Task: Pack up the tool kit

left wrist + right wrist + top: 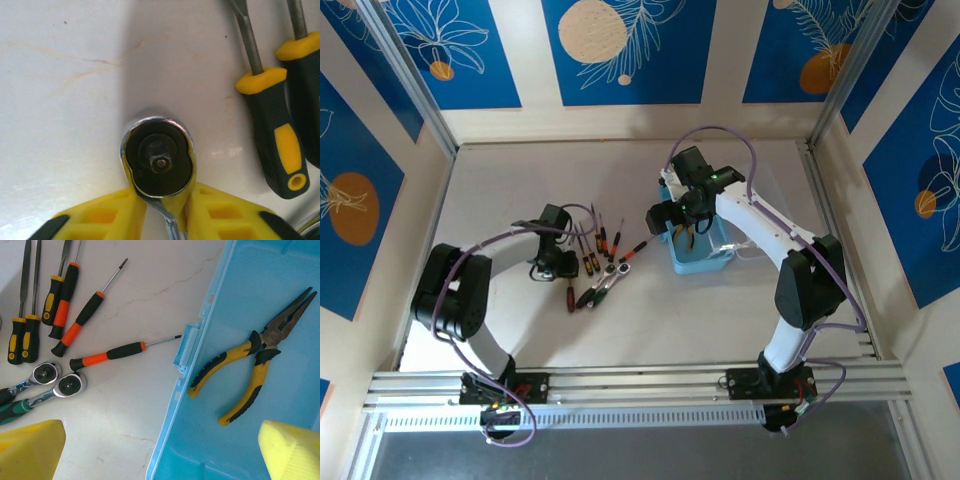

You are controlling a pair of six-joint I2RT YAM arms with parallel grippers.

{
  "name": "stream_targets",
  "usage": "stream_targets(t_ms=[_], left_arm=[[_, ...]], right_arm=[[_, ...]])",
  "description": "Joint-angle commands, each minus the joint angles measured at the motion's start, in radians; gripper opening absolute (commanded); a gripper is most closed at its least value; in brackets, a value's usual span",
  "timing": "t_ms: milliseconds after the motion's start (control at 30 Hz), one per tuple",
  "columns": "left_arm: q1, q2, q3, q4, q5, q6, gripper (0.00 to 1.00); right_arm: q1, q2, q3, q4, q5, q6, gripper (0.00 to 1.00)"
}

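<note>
tool count: screwdrivers (pixel 107 354) = 6 in all. split by handle: 3 yellow-black drivers (pixel 17 342), 3 orange-black drivers (pixel 65 297). ratchets (pixel 70 385) = 3: 2 with heads side by side in the right wrist view, plus a third ratchet (pixel 159 160) in the left wrist view. pliers (pixel 250 375) = 1 pair. case (pixel 210 440) = 1. that makes 9 tools on the table (pixel 150 300) and 1 in the case, 10 tools total.

We see a light-blue case (pixel 225 440), yellow-and-black pliers (pixel 260 347), orange-and-black screwdrivers (pixel 107 355), a chrome ratchet wrench (pixel 159 157) and a pale, veined surface (pixel 140 405).
</note>
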Motion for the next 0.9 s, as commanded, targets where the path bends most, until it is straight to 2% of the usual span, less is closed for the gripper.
stream_targets(t_ms=[0, 200, 500, 700, 867], left_arm=[[-0.015, 0.077, -0.007, 0.063, 0.000, -0.007, 0.16], [-0.019, 0.079, -0.001, 0.068, 0.007, -0.009, 0.00], [-0.013, -0.062, 0.093, -0.034, 0.049, 0.039, 0.00], [0.004, -0.142, 0.195, -0.063, 0.187, 0.039, 0.00], [0.009, -0.165, 0.240, 0.042, 0.383, -0.039, 0.00]], right_arm=[[0.004, -0.014, -0.015, -0.002, -0.025, 0.012, 0.99], [0.000, -0.026, -0.016, -0.006, -0.032, 0.012, 0.99], [-0.019, -0.072, -0.034, 0.022, -0.114, 0.017, 0.99], [-0.019, -0.110, -0.059, 0.048, -0.173, 0.013, 0.99], [-0.006, -0.149, -0.092, 0.110, -0.268, 0.020, 0.99]])
